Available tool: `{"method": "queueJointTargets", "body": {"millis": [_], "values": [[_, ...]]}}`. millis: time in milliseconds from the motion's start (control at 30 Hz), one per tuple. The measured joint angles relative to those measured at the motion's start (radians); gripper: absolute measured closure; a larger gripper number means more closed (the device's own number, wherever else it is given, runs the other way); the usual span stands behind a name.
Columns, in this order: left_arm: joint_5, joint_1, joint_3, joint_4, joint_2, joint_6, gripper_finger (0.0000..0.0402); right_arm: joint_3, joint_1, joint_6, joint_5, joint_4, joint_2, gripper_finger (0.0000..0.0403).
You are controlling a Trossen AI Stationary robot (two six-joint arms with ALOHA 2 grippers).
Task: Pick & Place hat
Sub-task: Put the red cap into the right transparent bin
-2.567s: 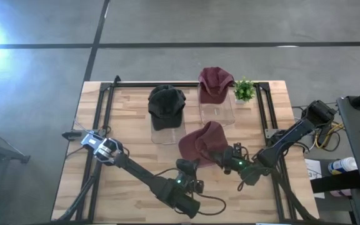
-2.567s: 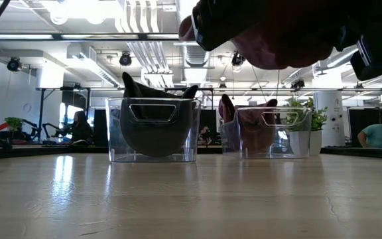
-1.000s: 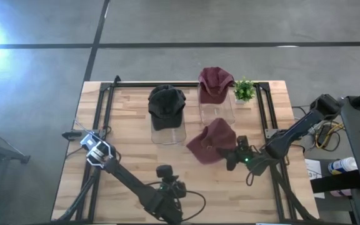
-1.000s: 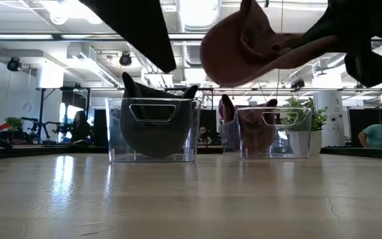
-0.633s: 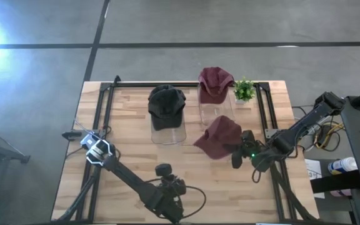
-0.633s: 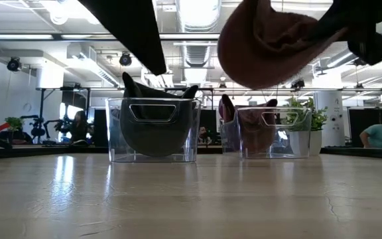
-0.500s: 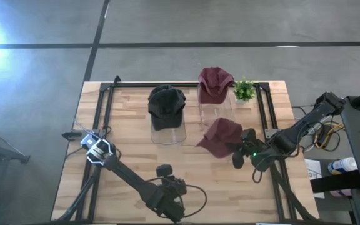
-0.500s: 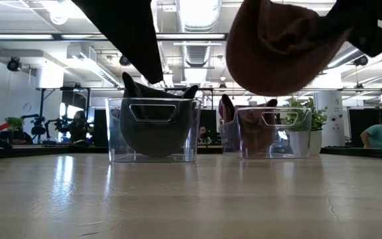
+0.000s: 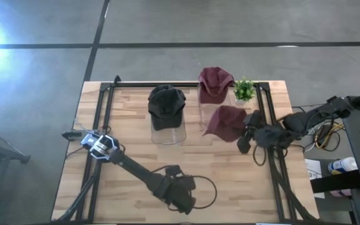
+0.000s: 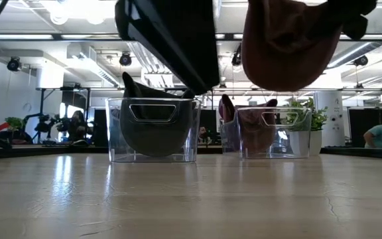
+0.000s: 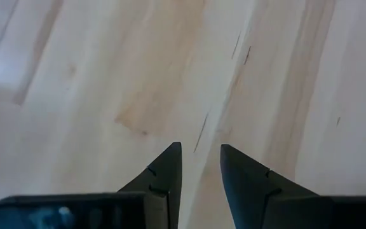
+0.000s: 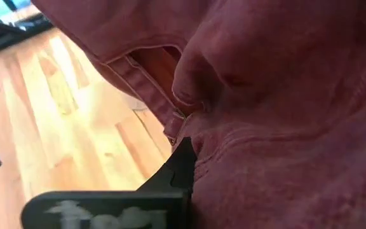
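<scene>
- The maroon hat (image 9: 225,122) hangs in the air, clear of the table (image 9: 130,147), just at the near edge of the right-hand clear bin (image 9: 216,107). That bin already has another maroon hat (image 9: 215,82) sitting on top of it.
- The right gripper (image 9: 245,134) is clenched on the hat's fabric; in the right wrist view the cloth (image 12: 284,114) bunches around one dark finger.
- The hat sags loosely below the grip in the low view (image 10: 284,46), so the hold looks to be on a fold of cloth, not on the stiff brim.
- Risks from here, as I judge them: the soft cloth could slip out of the pinch; the drooping part could snag the bin's rim and tip or shove it; the hat already there may leave little room, so this one could slide off onto the table; the small plant (image 9: 244,90) just beside the bin could get knocked.
- The black hat (image 9: 166,103) sits in the left bin (image 9: 168,128), well out of the way.
- The left gripper (image 11: 200,178) waits over bare wood near the front of the table, fingers slightly parted and empty.
</scene>
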Motion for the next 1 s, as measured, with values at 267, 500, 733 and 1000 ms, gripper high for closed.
{"method": "queueJointTargets", "body": {"millis": [267, 500, 733, 1000], "values": [[0.008, 0.024, 0.0, 0.038, -0.002, -0.051, 0.03, 0.015, -0.321, -0.346, -0.239, 0.0, -0.084, 0.039], [0.037, 0.055, 0.001, 0.065, -0.003, -0.041, 0.03, 0.019, -0.647, -0.638, -0.448, 0.006, -0.061, 0.039], [0.073, 0.142, 0.001, 0.12, -0.003, 0.053, 0.03, 0.024, -0.93, -0.823, -0.707, 0.053, 0.065, 0.039], [0.163, 0.217, 0.001, 0.182, -0.005, 0.277, 0.03, 0.079, -1.1, -0.921, -0.848, 0.081, 0.243, 0.039]]}}
